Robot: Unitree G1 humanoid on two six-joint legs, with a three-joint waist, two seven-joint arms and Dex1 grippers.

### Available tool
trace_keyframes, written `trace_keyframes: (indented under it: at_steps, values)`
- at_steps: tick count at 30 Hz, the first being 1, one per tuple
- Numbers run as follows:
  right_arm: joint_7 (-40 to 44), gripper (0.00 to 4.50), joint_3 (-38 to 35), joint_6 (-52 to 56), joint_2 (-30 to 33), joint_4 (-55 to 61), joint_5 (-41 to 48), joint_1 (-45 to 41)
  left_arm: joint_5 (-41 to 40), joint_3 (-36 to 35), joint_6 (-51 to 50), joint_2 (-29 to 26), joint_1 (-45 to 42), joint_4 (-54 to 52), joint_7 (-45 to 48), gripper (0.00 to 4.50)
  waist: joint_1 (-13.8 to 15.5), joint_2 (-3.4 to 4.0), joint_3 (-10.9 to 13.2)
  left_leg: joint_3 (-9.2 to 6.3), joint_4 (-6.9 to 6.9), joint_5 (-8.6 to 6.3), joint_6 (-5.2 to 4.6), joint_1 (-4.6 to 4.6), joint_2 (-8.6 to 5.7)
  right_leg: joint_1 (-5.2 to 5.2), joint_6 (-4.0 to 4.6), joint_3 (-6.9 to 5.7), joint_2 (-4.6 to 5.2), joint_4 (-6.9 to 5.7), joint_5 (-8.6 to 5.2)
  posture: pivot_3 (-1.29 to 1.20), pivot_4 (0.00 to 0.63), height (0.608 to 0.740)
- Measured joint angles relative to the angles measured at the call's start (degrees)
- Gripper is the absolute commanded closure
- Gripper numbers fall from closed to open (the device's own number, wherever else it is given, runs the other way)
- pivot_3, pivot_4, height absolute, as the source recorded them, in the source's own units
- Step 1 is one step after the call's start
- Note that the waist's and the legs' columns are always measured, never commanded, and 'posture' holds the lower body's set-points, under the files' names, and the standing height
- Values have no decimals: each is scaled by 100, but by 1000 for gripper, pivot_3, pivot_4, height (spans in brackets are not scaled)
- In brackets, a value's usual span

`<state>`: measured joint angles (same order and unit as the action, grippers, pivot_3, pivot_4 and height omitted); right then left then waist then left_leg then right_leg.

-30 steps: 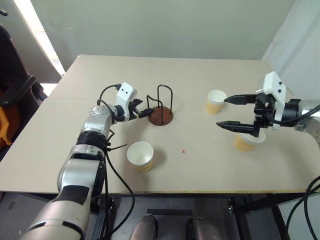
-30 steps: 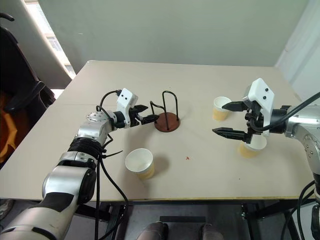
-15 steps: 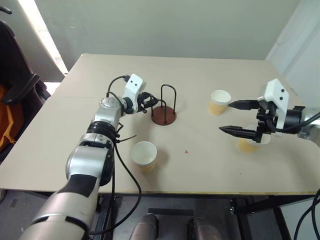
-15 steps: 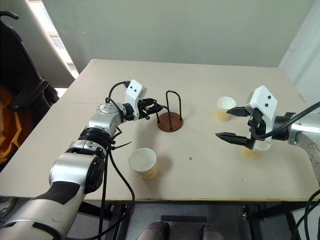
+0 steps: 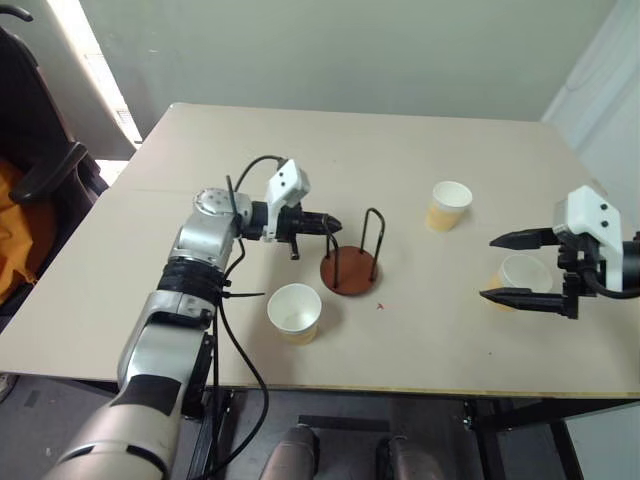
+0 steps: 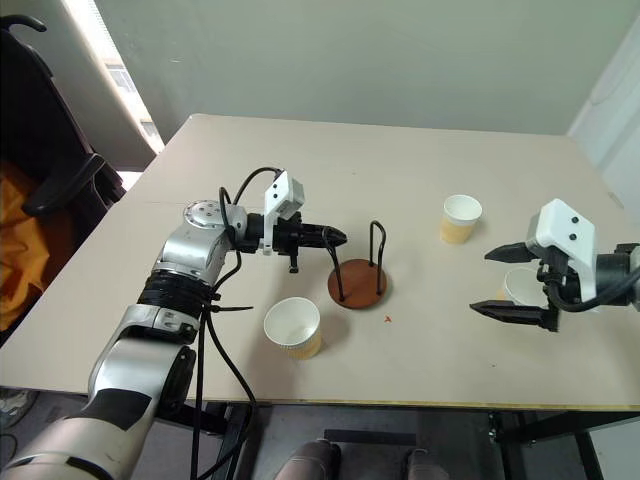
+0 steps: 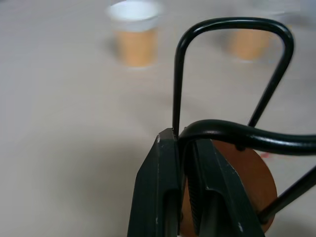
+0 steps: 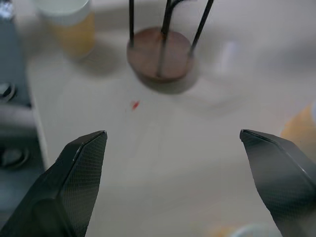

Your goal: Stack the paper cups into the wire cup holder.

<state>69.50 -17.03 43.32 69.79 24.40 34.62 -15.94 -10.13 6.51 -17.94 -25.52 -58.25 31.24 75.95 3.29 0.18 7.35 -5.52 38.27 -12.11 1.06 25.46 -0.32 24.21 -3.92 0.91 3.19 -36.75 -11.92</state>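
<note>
Left end effector [image 7: 183,148] pinches the cup holder [image 5: 352,270] wire; a jerk could topple it; right end effector [image 5: 512,268] gapes wide

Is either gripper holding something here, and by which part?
Left gripper pinches the wire cup holder by one wire loop; right gripper holds nothing.

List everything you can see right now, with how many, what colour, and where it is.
paper cups: three, tan-yellow with white rims; one near the table's front edge by the holder, one farther back on the right, one between the right end effector's fingers, not gripped
wire cup holder: one, reddish-brown base, black wire loops; mid-table, no cup inside
table: one, beige
red speck: one, on the table beside the holder's base
left end effector: black fingers, shut on a holder wire loop
right end effector: black fingers, open
</note>
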Motion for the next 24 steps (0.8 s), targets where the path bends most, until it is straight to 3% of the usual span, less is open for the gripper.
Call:
trace_keyframes:
  at_steps: [5, 15, 22, 24]
  values:
    - [27, 0, 125, -80, 8, 224, -6, 158, -124, 136, -382, 189, 125, -793, -109, 4470, -5, 0, 0, 34, 1, -5, -24, -51, 0, -33, -25, 63, 2, -6, 0, 0, 150, 740]
    - [-427, 0, 492, -54, -160, 540, -47, 193, -118, 592, -635, 395, 1131, -1661, -535, 4470, -65, 1, 0, 44, 4, -7, -47, -53, 4, -30, -39, 79, 6, -5, 4, 0, 150, 740]
    - [-487, 0, 492, -39, -171, 593, 1, 194, -87, 748, -728, 436, 1216, -2003, -934, 4470, -54, 1, 0, 45, 4, -9, -49, -52, 3, -31, -39, 80, 8, -2, 5, 0, 150, 740]
    - [-503, 0, 497, -39, -194, 594, 0, 190, -87, 804, -740, 428, 1248, -2006, -985, 3872, -58, 1, 0, 45, 3, -10, -49, -53, 4, -31, -39, 80, 8, -3, 5, 0, 150, 740]
